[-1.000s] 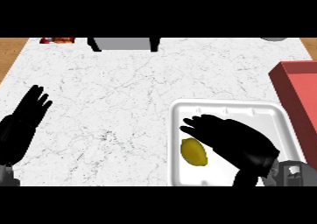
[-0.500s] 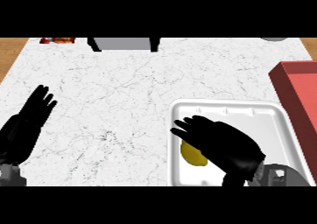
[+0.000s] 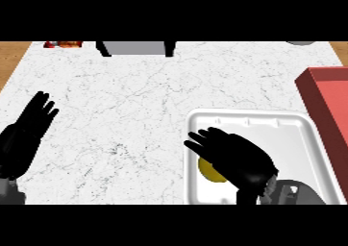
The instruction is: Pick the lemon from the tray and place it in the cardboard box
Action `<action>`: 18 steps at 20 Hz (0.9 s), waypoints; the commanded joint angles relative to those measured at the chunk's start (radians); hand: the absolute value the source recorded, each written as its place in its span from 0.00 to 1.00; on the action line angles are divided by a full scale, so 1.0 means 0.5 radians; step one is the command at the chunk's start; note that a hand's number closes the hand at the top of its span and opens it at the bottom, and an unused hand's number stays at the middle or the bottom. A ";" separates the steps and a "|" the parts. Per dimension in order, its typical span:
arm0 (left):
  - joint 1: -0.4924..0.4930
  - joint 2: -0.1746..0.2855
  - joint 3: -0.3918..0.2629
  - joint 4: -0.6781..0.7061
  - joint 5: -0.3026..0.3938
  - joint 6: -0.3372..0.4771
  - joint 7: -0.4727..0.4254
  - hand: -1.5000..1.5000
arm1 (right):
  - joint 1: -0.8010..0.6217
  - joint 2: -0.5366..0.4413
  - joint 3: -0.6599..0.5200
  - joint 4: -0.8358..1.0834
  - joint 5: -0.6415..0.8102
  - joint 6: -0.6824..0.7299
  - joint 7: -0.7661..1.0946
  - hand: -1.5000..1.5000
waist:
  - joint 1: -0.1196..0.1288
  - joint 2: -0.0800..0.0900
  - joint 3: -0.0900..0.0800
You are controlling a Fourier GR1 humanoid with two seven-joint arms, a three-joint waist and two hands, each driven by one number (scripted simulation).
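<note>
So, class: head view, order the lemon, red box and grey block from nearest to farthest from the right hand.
1. lemon, under the right hand, in the tray
2. red box, at the right edge
3. grey block, at the far edge

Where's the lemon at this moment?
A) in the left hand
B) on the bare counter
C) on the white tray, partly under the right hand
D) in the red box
C: the lemon lies on the tray, and the right hand covers part of it with fingers spread.
</note>
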 commanded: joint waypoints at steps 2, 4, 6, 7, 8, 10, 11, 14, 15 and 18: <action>-0.003 -0.039 0.020 0.016 -0.035 -0.032 0.001 0.50 | 0.077 0.078 0.085 0.080 0.188 -0.042 -0.028 0.00 | -0.002 0.000 0.000; 0.012 0.047 0.107 0.004 0.038 -0.131 0.027 0.50 | 0.042 0.097 0.034 0.126 0.232 -0.098 -0.044 0.00 | 0.002 0.000 0.000; -0.060 -0.090 0.002 0.056 -0.084 -0.009 -0.004 0.50 | 0.024 -0.012 -0.088 0.164 0.211 -0.068 -0.204 0.00 | -0.003 0.001 0.000; 0.062 -0.050 0.045 -0.108 -0.029 -0.049 0.039 0.50 | 0.143 0.137 0.100 -0.070 0.252 0.095 0.099 0.00 | -0.002 -0.003 0.000; -0.046 -0.081 0.054 0.091 -0.074 -0.047 -0.045 0.50 | 0.165 0.089 0.082 0.074 0.306 -0.061 -0.091 0.00 | -0.005 0.000 0.000; 0.031 -0.027 0.082 -0.016 -0.036 -0.114 0.010 0.50 | 0.012 0.228 0.081 0.308 0.358 -0.084 -0.053 0.00 | 0.005 0.001 0.000; -0.023 -0.059 0.070 0.034 -0.066 -0.075 -0.003 0.50 | 0.236 0.140 0.197 0.143 0.410 -0.140 -0.067 0.00 | -0.005 0.000 0.000; -0.029 -0.025 0.141 -0.066 -0.013 -0.075 0.105 0.50 | 0.029 0.231 0.096 0.326 0.446 -0.086 -0.100 0.00 | 0.003 0.000 0.000; -0.002 -0.089 0.072 -0.018 -0.088 -0.078 0.041 0.50 | 0.122 0.135 0.049 0.185 0.405 0.013 -0.160 0.00 | -0.003 0.000 0.000; 0.048 -0.026 0.155 -0.151 -0.008 -0.126 0.129 0.50 | 0.024 0.183 0.036 0.503 0.494 -0.165 -0.258 0.00 | 0.004 0.000 0.000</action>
